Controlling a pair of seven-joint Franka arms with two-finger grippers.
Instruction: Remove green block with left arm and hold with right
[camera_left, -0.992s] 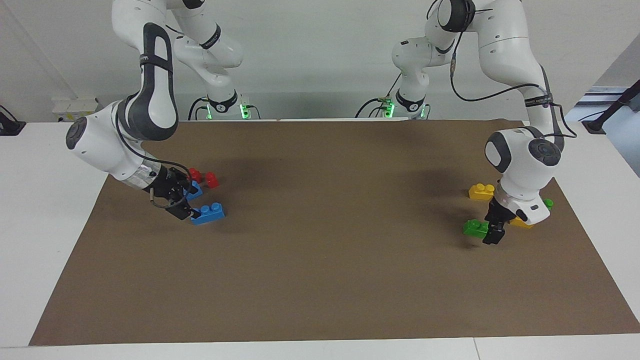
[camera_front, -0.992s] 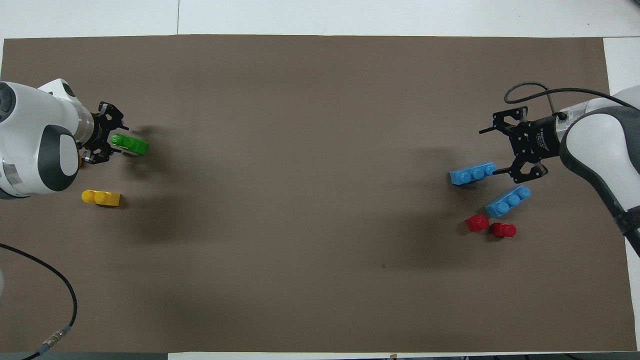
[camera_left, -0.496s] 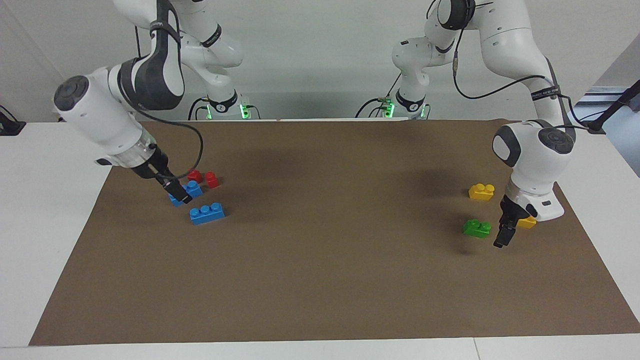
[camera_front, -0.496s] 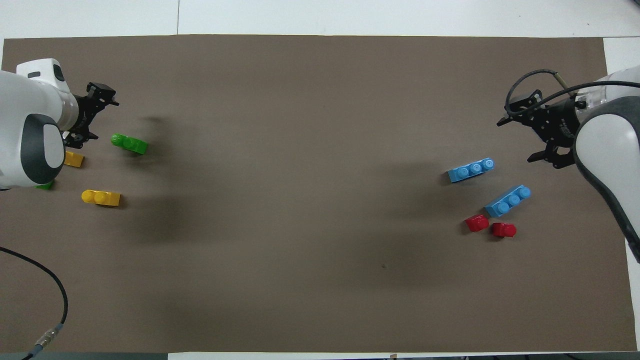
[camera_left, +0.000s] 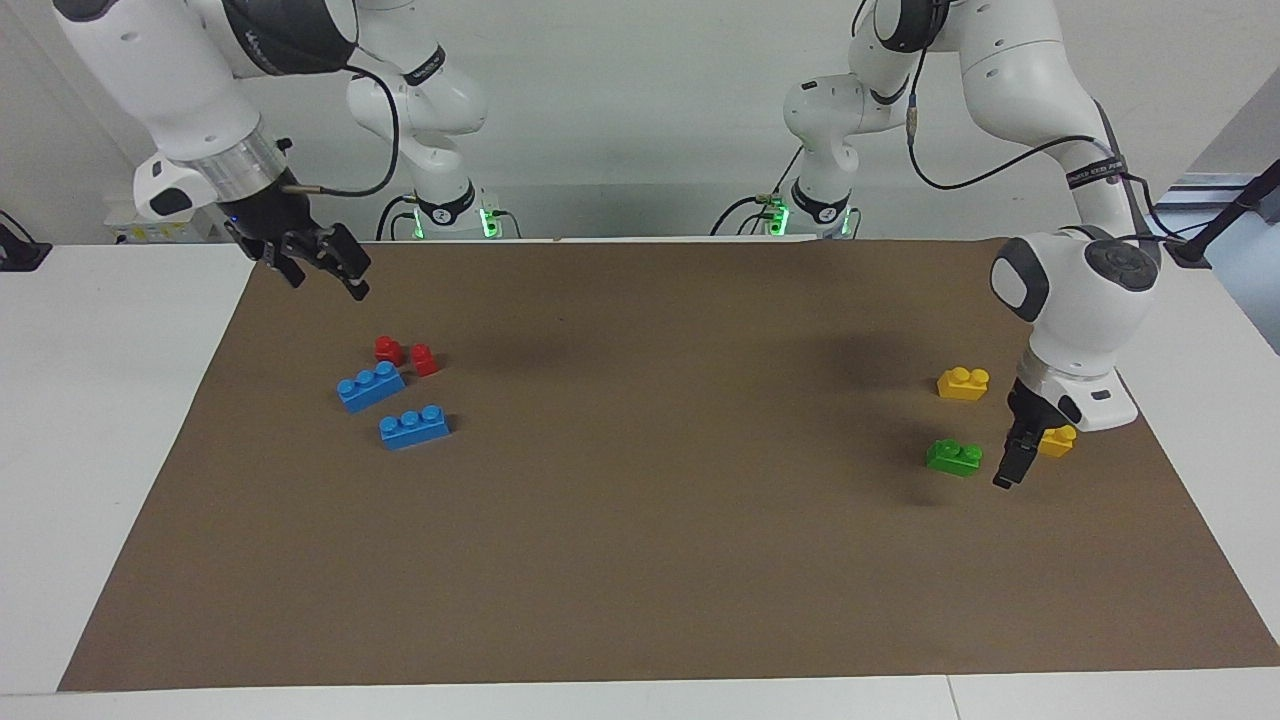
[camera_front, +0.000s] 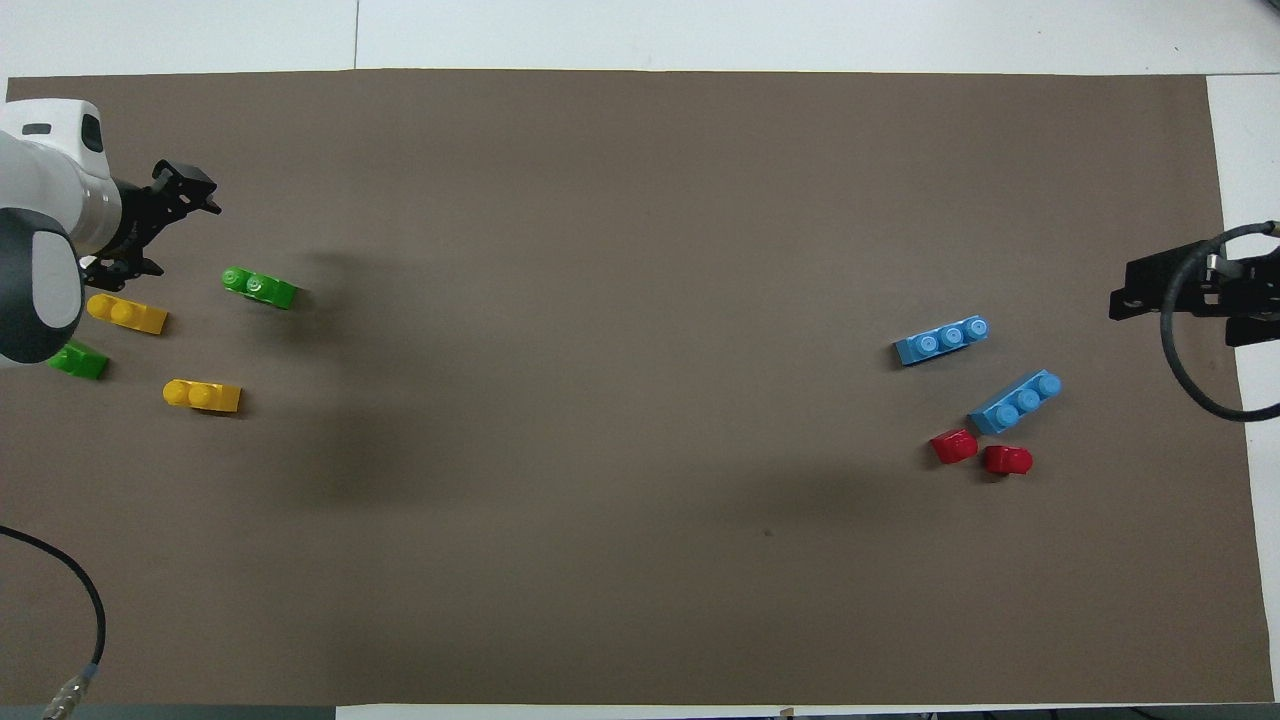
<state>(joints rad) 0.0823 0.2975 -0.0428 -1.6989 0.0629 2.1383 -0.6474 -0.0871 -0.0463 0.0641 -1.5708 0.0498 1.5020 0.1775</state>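
Note:
One green block (camera_left: 953, 457) lies free on the brown mat, also in the overhead view (camera_front: 258, 288). My left gripper (camera_left: 1012, 460) hangs open and empty well above the mat beside it, toward the left arm's end; it also shows in the overhead view (camera_front: 160, 228). A second green block (camera_front: 78, 360) lies partly under the left wrist and is hidden in the facing view. My right gripper (camera_left: 318, 264) is open and empty, raised high over the mat's edge at the right arm's end; it also shows in the overhead view (camera_front: 1160, 290).
Two yellow bricks (camera_left: 963, 383) (camera_left: 1056, 440) lie close to the left gripper. Two blue bricks (camera_left: 370, 386) (camera_left: 414, 427) and two small red bricks (camera_left: 389, 349) (camera_left: 424, 359) lie at the right arm's end. The brown mat (camera_left: 640, 560) covers the table.
My left gripper has let go of the green block and drawn back toward the left arm's end. My right gripper has risen from the blue bricks and pulled back toward the robots.

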